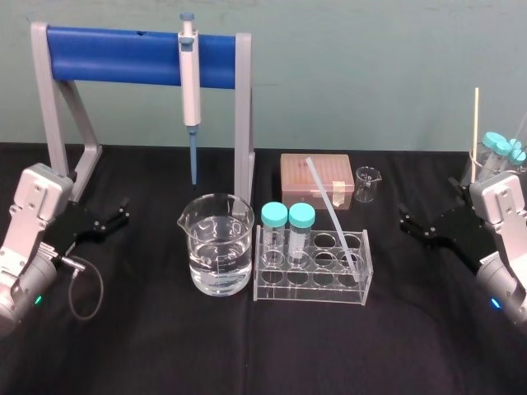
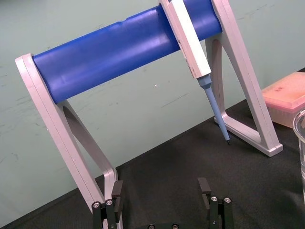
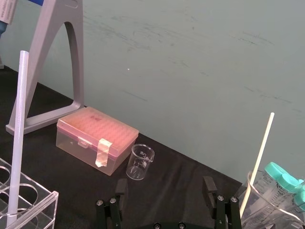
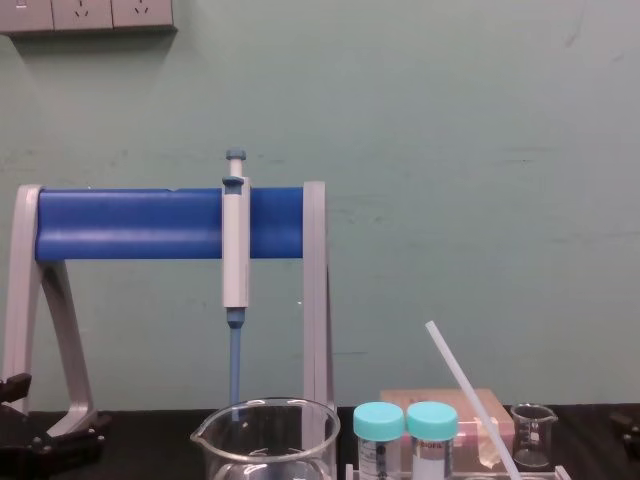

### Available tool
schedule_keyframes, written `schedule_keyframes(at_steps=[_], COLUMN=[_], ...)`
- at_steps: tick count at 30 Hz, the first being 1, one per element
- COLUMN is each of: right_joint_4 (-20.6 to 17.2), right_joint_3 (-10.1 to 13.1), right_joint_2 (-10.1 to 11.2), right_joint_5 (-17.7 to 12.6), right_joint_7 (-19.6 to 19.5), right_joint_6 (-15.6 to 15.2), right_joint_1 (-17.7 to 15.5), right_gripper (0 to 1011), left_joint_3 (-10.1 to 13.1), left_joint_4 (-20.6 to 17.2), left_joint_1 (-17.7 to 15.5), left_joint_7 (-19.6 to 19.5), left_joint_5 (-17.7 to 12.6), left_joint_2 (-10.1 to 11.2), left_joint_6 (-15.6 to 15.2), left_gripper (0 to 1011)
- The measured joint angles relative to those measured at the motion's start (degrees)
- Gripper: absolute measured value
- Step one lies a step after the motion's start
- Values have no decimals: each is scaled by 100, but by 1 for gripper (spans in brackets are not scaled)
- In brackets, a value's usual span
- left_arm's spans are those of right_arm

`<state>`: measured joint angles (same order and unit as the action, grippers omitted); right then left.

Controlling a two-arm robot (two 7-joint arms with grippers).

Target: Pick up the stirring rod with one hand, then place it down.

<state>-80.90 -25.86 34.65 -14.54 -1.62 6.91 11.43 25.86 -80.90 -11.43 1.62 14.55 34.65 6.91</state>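
Two stirring rods, three beakers, and one each of pipette (image 1: 190, 82), pipette stand (image 1: 115, 55), tube rack (image 1: 310, 289) and pink box (image 1: 292, 177); two racked teal-capped tubes (image 1: 274, 233).

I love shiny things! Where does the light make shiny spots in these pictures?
Head view: bright glints on the rim and glass of the big beaker. Left wrist view: a pale sheen runs along the blue bar. Right wrist view: light catches the rim of the small beaker.
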Motion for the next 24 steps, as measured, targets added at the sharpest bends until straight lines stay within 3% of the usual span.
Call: schedule_keyframes(at_steps=[24], right_joint_4=[0], right_joint_3=[0], right_joint_2=[0], right_joint_5=[0], right_joint_7=[0], right_joint_6=[0], right_joint_1=[0], right_gripper=[1003], left_joint_3=[0], left_joint_4=[0], left_joint_1=[0], left_joint_7=[0], left_joint_5=[0], left_joint_2=[0], left_joint_6=[0], left_gripper=[1001])
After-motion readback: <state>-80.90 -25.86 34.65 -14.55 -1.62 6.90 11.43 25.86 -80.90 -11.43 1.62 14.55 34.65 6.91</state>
